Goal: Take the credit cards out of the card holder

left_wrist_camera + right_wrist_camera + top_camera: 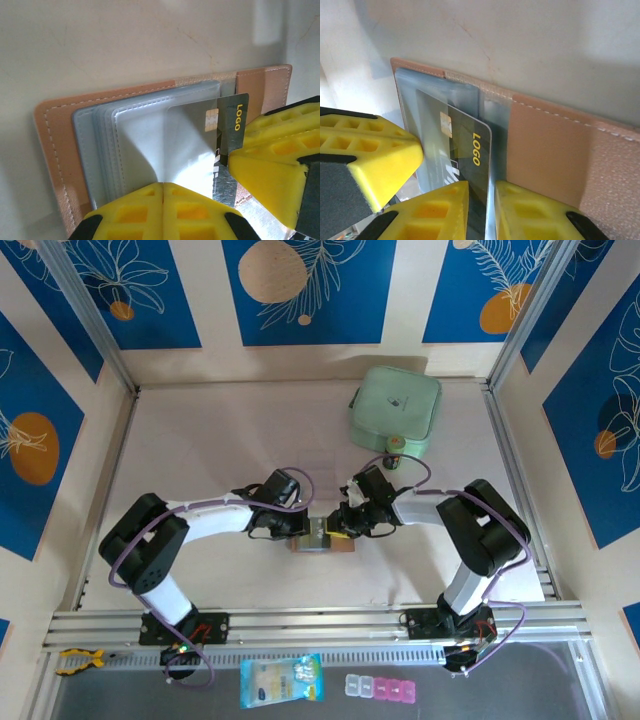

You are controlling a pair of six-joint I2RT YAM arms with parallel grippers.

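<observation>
The left gripper (162, 200) is clenched on the card holder's (55, 145) grey pockets. Opposite it, the right gripper (481, 197) is closing on the edge of the dark credit card (465, 150), half inside a pocket.

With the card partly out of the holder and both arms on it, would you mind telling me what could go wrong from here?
1. The right end effector is closing on just the dark card's edge, so it might slip off.
2. The left end effector presses the clear sleeves; if that hold slips, the tan card holder may drag along.
3. The yellow fingers sit close together and could collide.
</observation>
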